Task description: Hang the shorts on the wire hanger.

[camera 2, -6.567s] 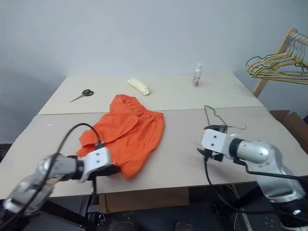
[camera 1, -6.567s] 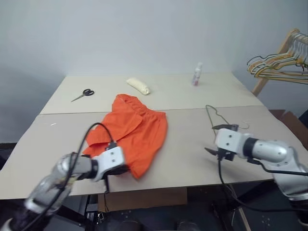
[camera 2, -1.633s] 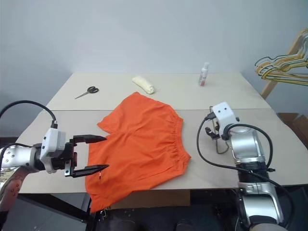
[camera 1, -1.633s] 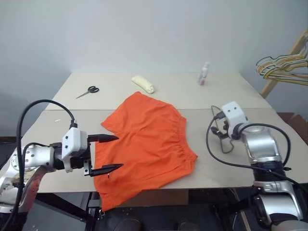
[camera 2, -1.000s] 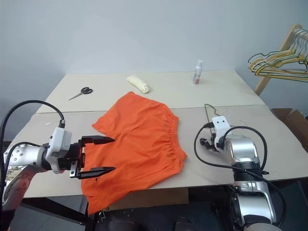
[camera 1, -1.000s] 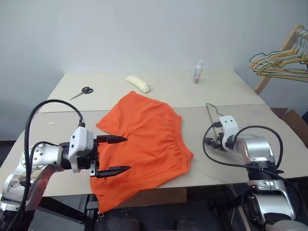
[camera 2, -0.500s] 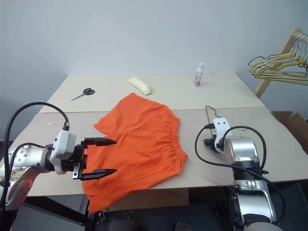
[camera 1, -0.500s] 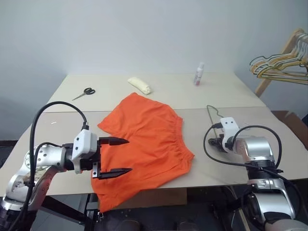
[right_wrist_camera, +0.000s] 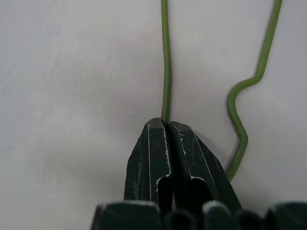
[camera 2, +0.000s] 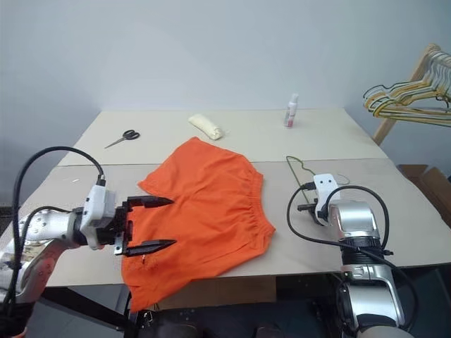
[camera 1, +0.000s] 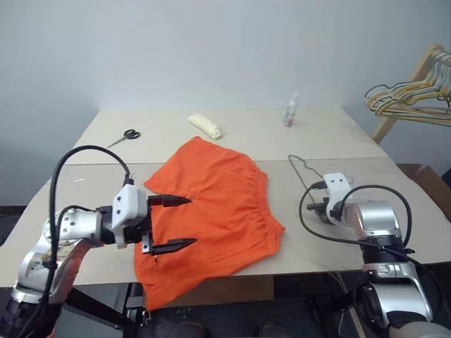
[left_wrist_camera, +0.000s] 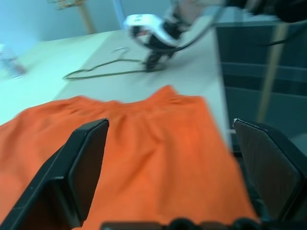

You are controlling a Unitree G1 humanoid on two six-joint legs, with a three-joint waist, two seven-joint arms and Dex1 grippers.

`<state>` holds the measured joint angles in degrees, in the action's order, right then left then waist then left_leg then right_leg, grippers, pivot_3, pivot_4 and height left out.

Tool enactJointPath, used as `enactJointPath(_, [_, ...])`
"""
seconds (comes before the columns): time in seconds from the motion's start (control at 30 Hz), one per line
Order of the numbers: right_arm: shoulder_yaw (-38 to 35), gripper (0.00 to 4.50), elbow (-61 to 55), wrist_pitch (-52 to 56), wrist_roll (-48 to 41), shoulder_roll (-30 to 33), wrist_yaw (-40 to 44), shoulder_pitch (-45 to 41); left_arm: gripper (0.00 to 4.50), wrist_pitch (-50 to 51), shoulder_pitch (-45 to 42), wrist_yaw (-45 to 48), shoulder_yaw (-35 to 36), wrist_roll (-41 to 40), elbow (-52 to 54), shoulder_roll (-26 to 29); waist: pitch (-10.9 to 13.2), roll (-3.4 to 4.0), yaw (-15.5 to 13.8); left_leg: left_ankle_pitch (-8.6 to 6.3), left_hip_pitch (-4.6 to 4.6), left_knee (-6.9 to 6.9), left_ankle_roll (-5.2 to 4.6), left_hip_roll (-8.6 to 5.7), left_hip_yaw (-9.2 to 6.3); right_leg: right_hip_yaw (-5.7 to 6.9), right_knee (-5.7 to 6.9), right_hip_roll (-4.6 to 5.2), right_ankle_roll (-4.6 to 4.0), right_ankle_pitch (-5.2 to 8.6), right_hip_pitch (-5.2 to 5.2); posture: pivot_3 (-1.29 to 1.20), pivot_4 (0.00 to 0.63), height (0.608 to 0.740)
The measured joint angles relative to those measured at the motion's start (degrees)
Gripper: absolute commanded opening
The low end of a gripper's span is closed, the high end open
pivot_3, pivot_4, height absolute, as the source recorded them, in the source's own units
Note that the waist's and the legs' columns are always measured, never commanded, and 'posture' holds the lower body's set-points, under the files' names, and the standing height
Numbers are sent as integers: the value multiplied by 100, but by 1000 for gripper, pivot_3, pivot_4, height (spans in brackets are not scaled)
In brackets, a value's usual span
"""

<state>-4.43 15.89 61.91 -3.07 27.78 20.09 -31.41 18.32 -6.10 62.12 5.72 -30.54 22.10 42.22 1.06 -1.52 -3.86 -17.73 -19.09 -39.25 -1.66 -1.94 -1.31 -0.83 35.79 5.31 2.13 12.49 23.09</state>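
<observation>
On the counter [camera 1: 84,172]: shorts [camera 1: 215,211] spread flat, wire hanger [right_wrist_camera: 165,62] pinched by the right tool [right_wrist_camera: 167,125].
Shorts lie at the counter's centre front, waistband toward the robot's right, one leg hem hanging over the front edge. Wire hanger lies flat on the counter just right of the shorts, apart from them; right tool's fingers are pressed together on one straight run of the wire, with the kinked section beside them. Left tool [camera 1: 171,223] hangs over the shorts' left side, fingers spread wide, holding nothing. Farther back: scissors [camera 1: 125,136] at rear left, a pale roll [camera 1: 205,125] behind the shorts, a small bottle [camera 1: 289,110] at rear right. Off the counter at far right, a bunch of hangers [camera 1: 409,98] on a wooden rack [camera 1: 402,95].
</observation>
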Motion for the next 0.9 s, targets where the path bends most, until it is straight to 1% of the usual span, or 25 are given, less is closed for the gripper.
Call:
enactJointPath(0.13, [24,34,-512,-231,-41,9,19,317,4500,699,-690,-1158,-38,39,-437,-730,1,3,17,0,-11,-1,1,-2,-3,-1,1,3,5,-3,12,81,0,740])
enactJointPath(0.27, [-184,34,-1671,-179,-451,-10,234,341,4500,1575,-1337,-2077,234,-688,-931,-1632,7,13,150,1,-32,-1,2,1,-2,-8,3,7,8,-5,39,48,0,740])
enactJointPath(0.37, [-367,34,-2501,-158,-741,7,360,330,4500,2188,-1716,-2638,435,-1247,-1115,-2060,7,12,235,1,-34,-1,2,2,-2,-9,-4,8,8,-5,38,25,0,740])
enactJointPath(0.43, [-390,34,-3016,-317,-861,56,470,518,4500,2605,-1990,-3003,682,-1719,-1339,-2307,7,12,279,0,-35,-1,2,1,-3,-7,-7,10,9,-5,36,9,0,740])
enactJointPath(0.5, [-284,34,-3533,-915,-875,114,613,925,4500,2939,-2264,-3359,958,-2198,-1613,-2565,7,10,292,0,-35,-1,2,-2,-5,-5,-8,13,14,-4,35,1,0,740])
enactJointPath(0.57, [-50,34,-3891,-1944,-698,170,722,1371,4500,3187,-2516,-3701,1143,-2546,-1833,-2782,7,10,325,1,-33,-1,3,-8,-4,-7,-10,15,20,-4,31,-7,0,740])
enactJointPath(0.67, [287,34,-4104,-3385,-413,184,841,1892,4500,3367,-2778,-4117,1325,-3018,-2009,-3104,8,8,363,2,-25,-2,6,-13,2,-16,-11,16,23,-6,25,-22,0,740])
enactJointPath(0.8, [570,34,-4110,-4463,-136,-66,772,2108,4500,3573,-2855,-4268,1533,-3759,-2050,-3255,8,9,488,5,-19,-2,13,-11,5,-24,-4,11,22,-6,26,-28,0,740])
enactJointPath(0.9, [804,34,-4095,-5018,32,-176,760,2142,4500,3580,-2854,-4328,1586,-4185,-2021,-3303,8,9,496,7,-18,-2,17,-11,3,-24,-4,11,21,-6,26,-29,0,740])
